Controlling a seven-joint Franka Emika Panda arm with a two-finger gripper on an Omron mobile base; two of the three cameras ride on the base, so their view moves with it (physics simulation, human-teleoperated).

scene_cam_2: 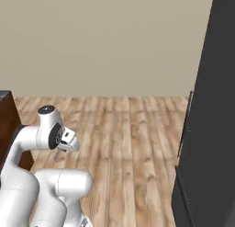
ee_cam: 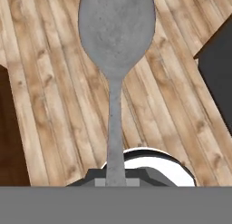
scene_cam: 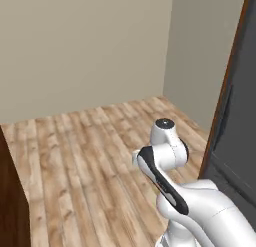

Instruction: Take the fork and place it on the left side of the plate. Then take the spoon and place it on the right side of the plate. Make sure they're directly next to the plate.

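The spoon (ee_cam: 116,32) is close up in the hand view, silver-grey, with its smooth oval bowl at the top and its thin handle running straight down. My gripper (ee_cam: 116,178) is shut on the lower end of that handle. A dark finger (ee_cam: 90,177) sits tight against each side of it. The spoon hangs in the air above the wooden floor. In the right base view my folded arm holds the hand (scene_cam_2: 68,139) low beside its own body. The fork and the blue plate are out of view.
Wooden plank floor (scene_cam: 90,151) stretches ahead to beige walls (scene_cam_2: 105,42). A tall dark grey cabinet front (scene_cam_2: 206,129) stands on the right. A dark brown counter edge (scene_cam: 10,201) is at the left, and also appears as the brown counter edge (scene_cam_2: 7,111).
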